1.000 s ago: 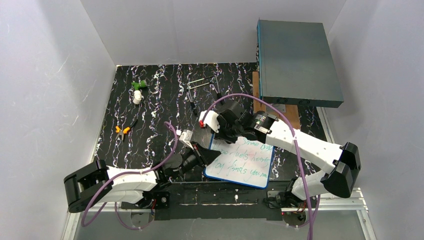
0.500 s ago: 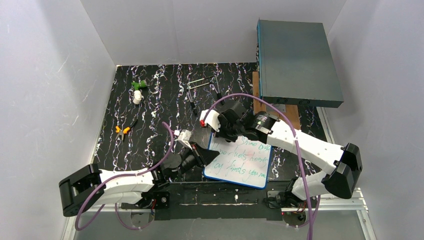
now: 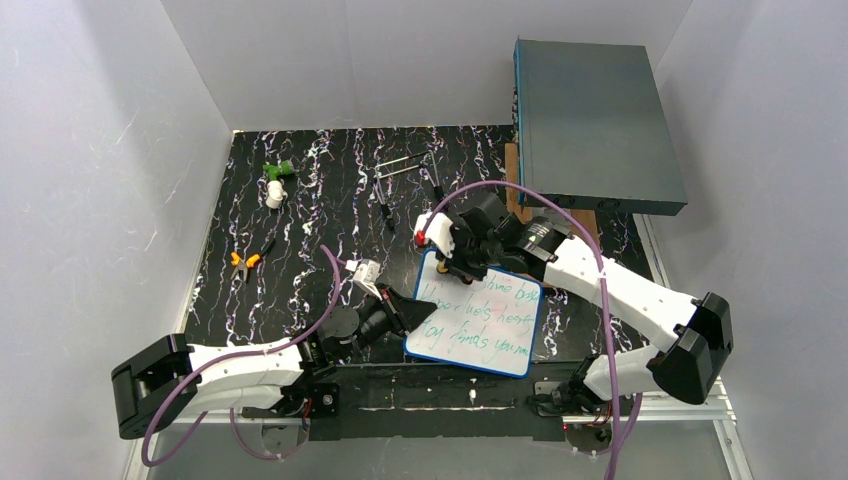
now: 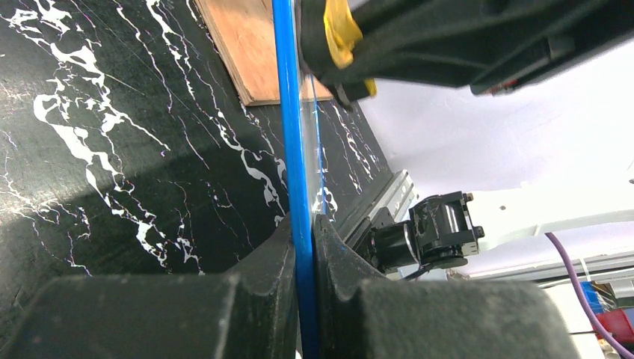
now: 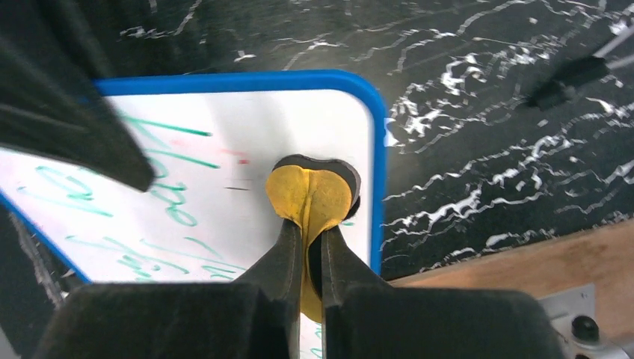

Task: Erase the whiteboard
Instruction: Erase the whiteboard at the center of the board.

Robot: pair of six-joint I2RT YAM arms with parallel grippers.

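The whiteboard (image 3: 478,338) lies near the table's front edge, blue-framed and covered in green handwriting. My left gripper (image 3: 410,308) is shut on its left frame edge. In the left wrist view that blue edge (image 4: 294,142) runs upright between the clamped jaws of the left gripper (image 4: 303,250). My right gripper (image 3: 461,264) is shut on a yellow eraser (image 5: 311,191) with a black pad, pressed against the board (image 5: 217,187) close to its far corner. The right gripper (image 5: 312,233) pinches the eraser's yellow back. The same eraser (image 4: 341,34) shows at the top of the left wrist view.
A large grey-teal box (image 3: 595,125) stands at the back right on a wooden board (image 3: 513,172). Orange-handled pliers (image 3: 246,260), a green and white piece (image 3: 276,181) and thin metal tools (image 3: 404,166) lie on the black marbled table (image 3: 320,200).
My right gripper has slid the eraser to the right along the board's far edge. The left arm's elbow has drawn back to the left, and the board has shifted slightly.
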